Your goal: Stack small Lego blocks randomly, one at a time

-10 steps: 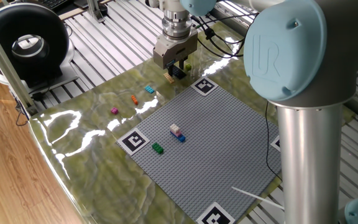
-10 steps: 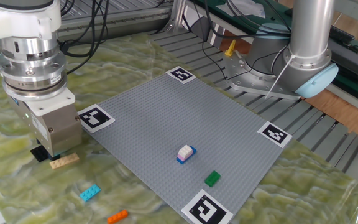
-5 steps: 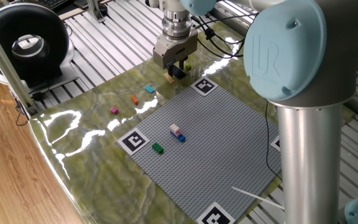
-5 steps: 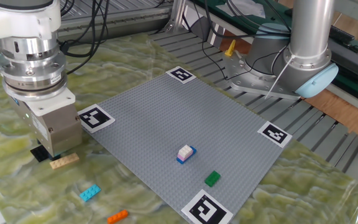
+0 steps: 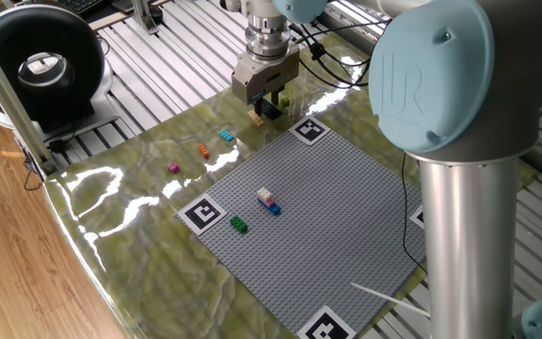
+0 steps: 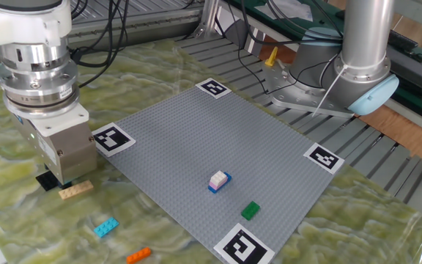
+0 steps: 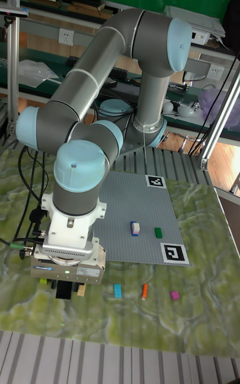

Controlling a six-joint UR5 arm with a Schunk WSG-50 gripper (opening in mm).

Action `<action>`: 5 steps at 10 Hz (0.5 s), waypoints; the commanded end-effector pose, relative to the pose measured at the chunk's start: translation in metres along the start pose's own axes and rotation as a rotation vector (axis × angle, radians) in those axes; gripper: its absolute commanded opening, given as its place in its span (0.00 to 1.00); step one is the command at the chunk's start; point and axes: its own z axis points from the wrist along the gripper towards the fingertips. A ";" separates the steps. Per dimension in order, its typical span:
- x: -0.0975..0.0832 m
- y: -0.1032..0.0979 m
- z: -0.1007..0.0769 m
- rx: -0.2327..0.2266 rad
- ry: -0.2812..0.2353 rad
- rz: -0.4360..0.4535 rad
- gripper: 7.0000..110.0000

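My tool (image 6: pixel 58 178) hangs low over the green marbled counter (image 6: pixel 328 220), just off the corner of the large grey studded baseplate (image 6: pixel 196 147) that carries a black-and-white square marker tag (image 6: pixel 113 137); its fingers straddle a small dark flat Lego plate (image 6: pixel 46 180) lying on the counter, but the tool body hides the fingertips, so I cannot tell how far they are closed or whether they have hold of it. Just beside the tool lies a tan flat Lego brick (image 6: pixel 75 190), and a yellow-green brick (image 7: pixel 43 281) sits close on its other side. Farther along the counter edge, well apart from one another, lie a cyan studded brick (image 6: pixel 105 227), an orange brick (image 6: pixel 138 254) and a tiny magenta brick (image 5: pixel 173 168). On the baseplate, near its middle, stands a white-pink brick (image 6: pixel 217 178) stacked on a blue brick (image 6: pixel 223 183). A single green brick (image 6: pixel 250 210) rests on the baseplate near them, toward another corner tag. Beyond the baseplate stands the grey column of my arm's base (image 6: pixel 365 44).
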 end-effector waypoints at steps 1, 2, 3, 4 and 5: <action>-0.001 0.001 -0.001 -0.010 -0.002 0.008 0.36; -0.001 0.001 -0.001 -0.010 -0.002 0.008 0.36; -0.001 0.001 -0.001 -0.010 -0.002 0.008 0.36; -0.001 0.000 -0.001 -0.007 -0.002 0.009 0.36; -0.001 -0.001 -0.001 -0.004 -0.002 0.011 0.36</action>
